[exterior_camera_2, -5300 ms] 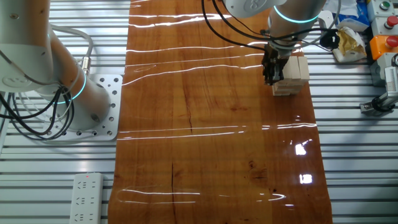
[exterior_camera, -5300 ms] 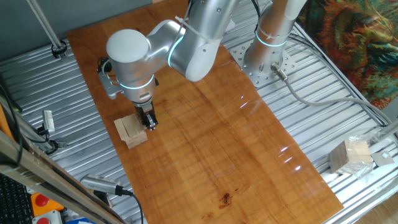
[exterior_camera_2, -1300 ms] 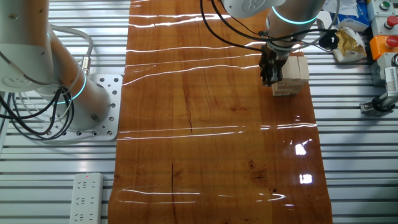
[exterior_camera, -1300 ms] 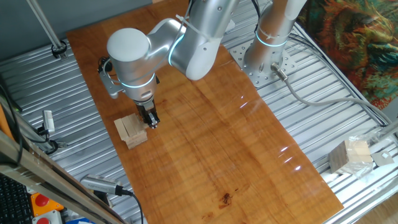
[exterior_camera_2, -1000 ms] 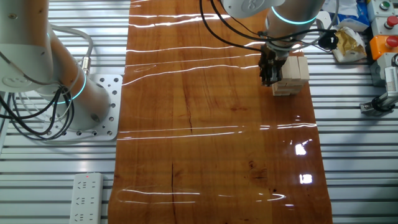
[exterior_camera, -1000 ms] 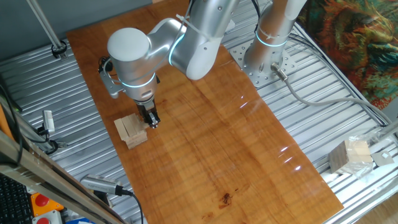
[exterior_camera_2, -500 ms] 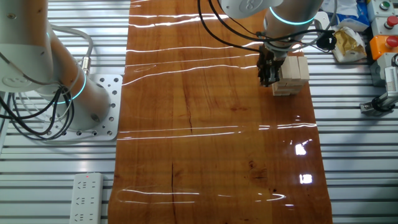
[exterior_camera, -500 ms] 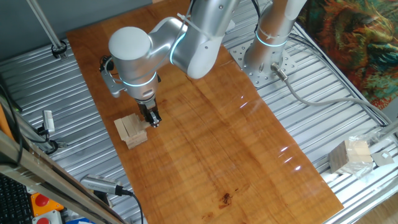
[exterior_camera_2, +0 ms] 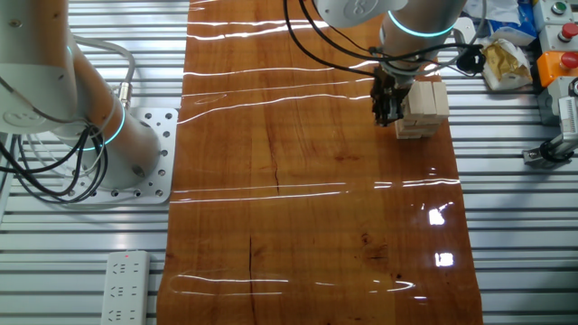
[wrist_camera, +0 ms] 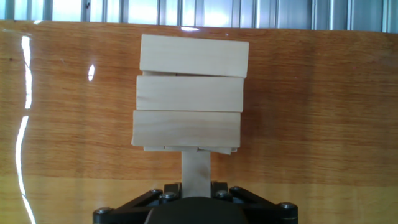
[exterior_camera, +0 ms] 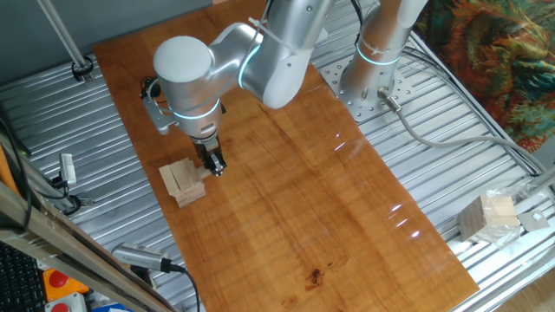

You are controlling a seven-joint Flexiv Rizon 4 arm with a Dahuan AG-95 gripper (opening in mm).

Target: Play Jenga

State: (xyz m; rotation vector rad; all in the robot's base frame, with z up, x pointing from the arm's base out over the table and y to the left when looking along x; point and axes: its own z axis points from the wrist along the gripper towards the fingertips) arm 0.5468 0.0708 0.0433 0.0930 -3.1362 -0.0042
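The Jenga stack (exterior_camera: 182, 182) is a low pile of pale wood blocks near the left edge of the wooden table (exterior_camera: 286, 217). It also shows in the other fixed view (exterior_camera_2: 423, 108) and fills the hand view (wrist_camera: 189, 93), three top blocks side by side. My gripper (exterior_camera: 213, 167) stands low beside the stack, on its table-centre side (exterior_camera_2: 386, 113). In the hand view the gripper (wrist_camera: 196, 186) is shut on one narrow block (wrist_camera: 196, 168) that sticks out from the stack's lowest layer, its far end still under the stack.
A larger pale cube bundle (exterior_camera: 488, 217) sits on the metal slats off the table's right side. A second arm's base (exterior_camera_2: 135, 153) is bolted beside the table. A yellow packet (exterior_camera_2: 506, 59) and orange box (exterior_camera_2: 558, 68) lie beyond the stack.
My gripper has crept a little away from the stack toward the table's middle, still shut on the block. The stack itself has not shifted.
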